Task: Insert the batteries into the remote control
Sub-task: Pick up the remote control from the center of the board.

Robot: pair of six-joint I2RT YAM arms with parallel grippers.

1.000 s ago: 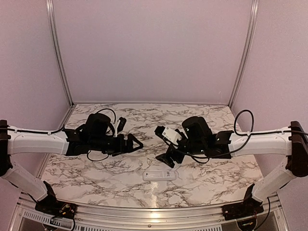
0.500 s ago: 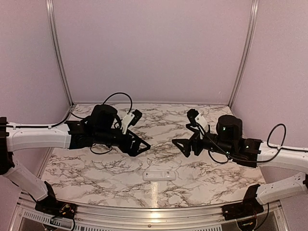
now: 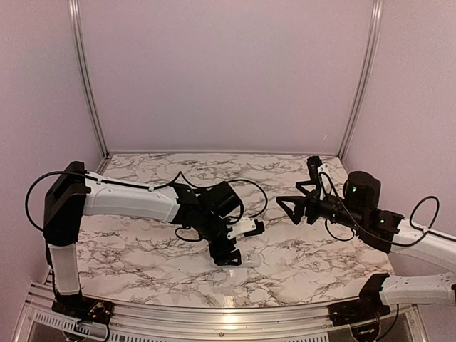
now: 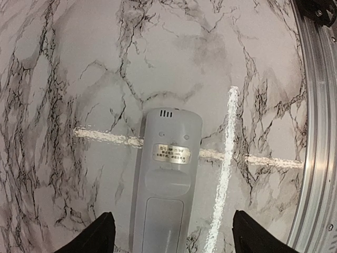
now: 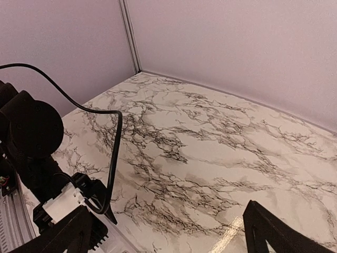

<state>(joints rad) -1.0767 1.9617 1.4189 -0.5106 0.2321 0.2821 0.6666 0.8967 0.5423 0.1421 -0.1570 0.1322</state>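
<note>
The remote control [image 4: 166,179] lies flat on the marble table [image 3: 142,249], plain white back up, with a small label and the battery cover showing. My left gripper [image 4: 171,240] hangs just above its near end. The jaws are open and stand well clear on either side. From above, the left gripper [image 3: 229,256] covers most of the remote control [image 3: 251,261]. My right gripper [image 3: 296,187] is open and empty in the air over the right of the table, also seen as the right gripper [image 5: 168,237]. The batteries show in no view.
The left arm [image 5: 31,137] and its black cable [image 5: 113,153] fill the left of the right wrist view. An aluminium rail [image 4: 316,132] runs along the table's near edge, close to the remote. Lilac walls [image 3: 228,71] close the back and sides.
The left arm has swung forward and down from the back left to over the remote, and its jaws have narrowed slightly. The right arm has drawn back to the right.
</note>
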